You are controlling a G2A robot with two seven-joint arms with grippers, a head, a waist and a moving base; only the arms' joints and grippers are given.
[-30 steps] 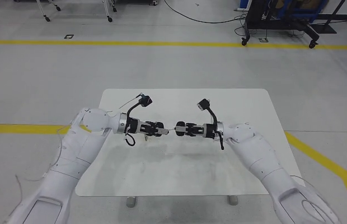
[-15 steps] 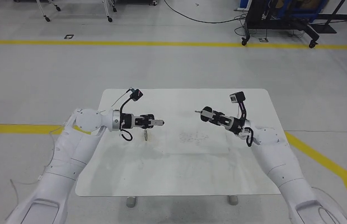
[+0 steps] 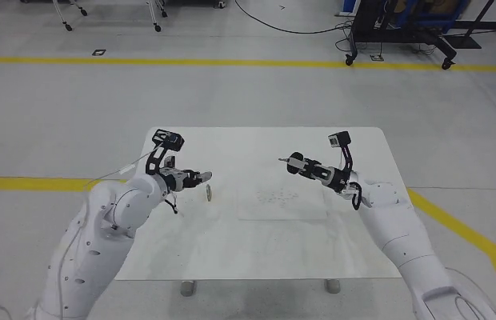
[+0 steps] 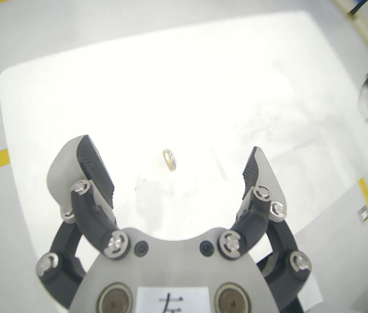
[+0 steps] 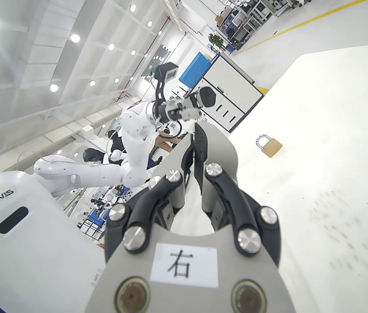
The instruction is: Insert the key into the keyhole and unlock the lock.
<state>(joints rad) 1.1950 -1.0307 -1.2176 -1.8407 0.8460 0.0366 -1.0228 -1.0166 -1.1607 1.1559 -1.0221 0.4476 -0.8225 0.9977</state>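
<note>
A small brass padlock [image 3: 209, 192] lies on the white table [image 3: 352, 240], toward its left side. My left gripper [image 3: 202, 176] hangs well above and beside it, open with nothing in it. In the left wrist view the padlock [image 4: 169, 158] shows edge-on beyond the spread fingers of the left gripper [image 4: 169, 145]. My right gripper [image 3: 293, 162] is held above the table's right half, shut on the key [image 3: 282, 160], whose thin tip pokes out toward the left. In the right wrist view the right gripper [image 5: 197, 131] has its fingers pressed together, and the padlock [image 5: 269, 145] lies farther off.
A faint scuffed patch [image 3: 280, 196] marks the table's middle. The table's edges [image 4: 5, 105] drop to a grey floor with yellow lines [image 3: 232, 62]. In the right wrist view the left gripper [image 5: 200, 97] shows in the distance.
A second ago both grippers met over the table's middle. They have parted; the padlock still lies on the table, and the left arm drew back to the left. The right arm has held still lately.
</note>
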